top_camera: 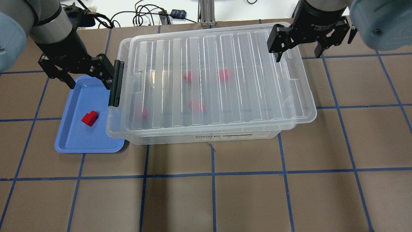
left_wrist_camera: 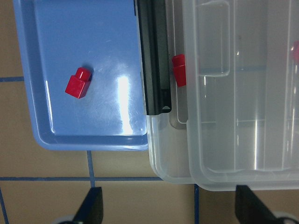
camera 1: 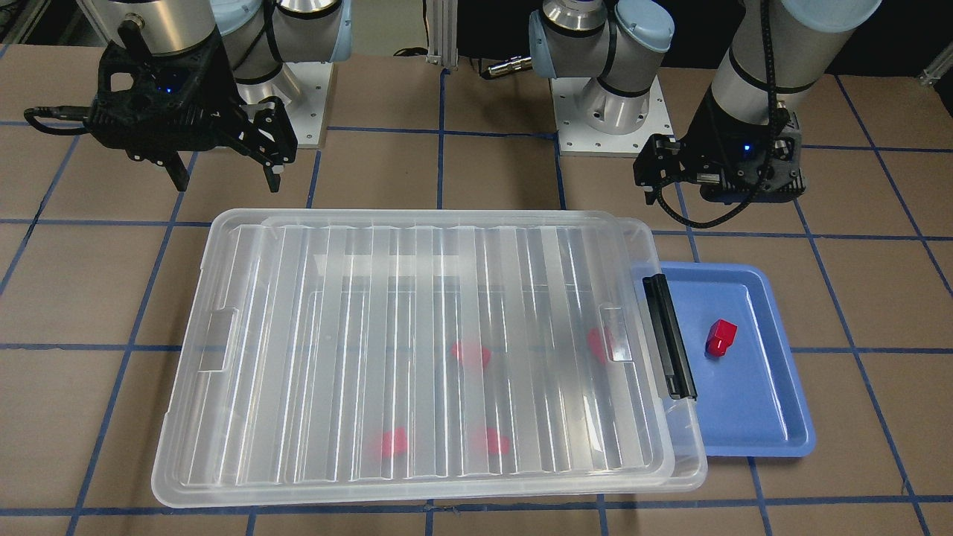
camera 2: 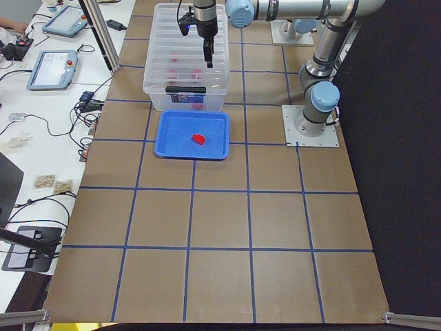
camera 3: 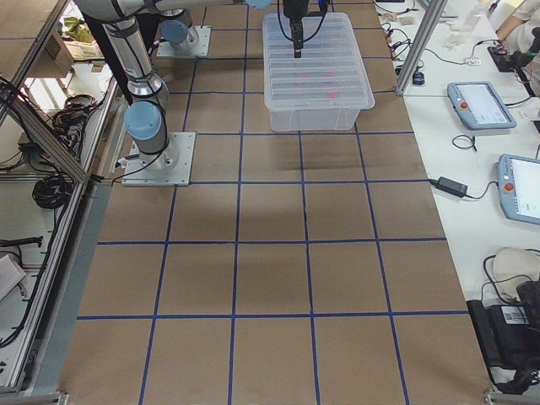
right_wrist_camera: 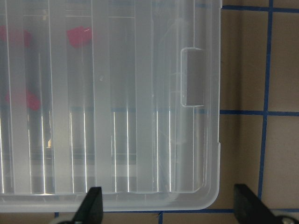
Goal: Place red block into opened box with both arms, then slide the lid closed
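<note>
Front-facing: small bright red block (camera 1: pixel 721 336), boxy head with a narrower stub, lying alone on the blue tray (camera 1: pixel 774 424), outside the box (camera 1: pixel 691 455) and just beyond its black latch bar (camera 1: pixel 670 336); ribbed translucent lid (camera 1: pixel 298 350) resting over nearly the whole box, set off toward the end away from the latch, leaving a narrow strip bare at the latch end; four more red shapes (camera 1: pixel 471 354) blurred beneath it; right gripper (camera 1: pixel 227 179) raised clear of the lid by its unlatched end, pointing down, fingers spread and holding nothing. Overhead: strip label (top_camera: pixel 231 136) on the box's long wall reading "STORAGE BOX", remaining print too small to read; left gripper (top_camera: pixel 88 81) raised by the latch bar above the tray, pointing down, fingers wide apart and empty. Left end: same block on the tray, tray just beside the box's latch end. Right end: box and lid small and far off, red shapes faint under the lid. Left wrist: block on the tray beside the latch bar, one of the red shapes showing sharp in the uncovered strip, two black fingertips (left_wrist_camera: pixel 91 207) far apart at the lower edge. Right wrist: lid's corner with its rectangular recess (right_wrist_camera: pixel 194 77), fingertips likewise well apart
</note>
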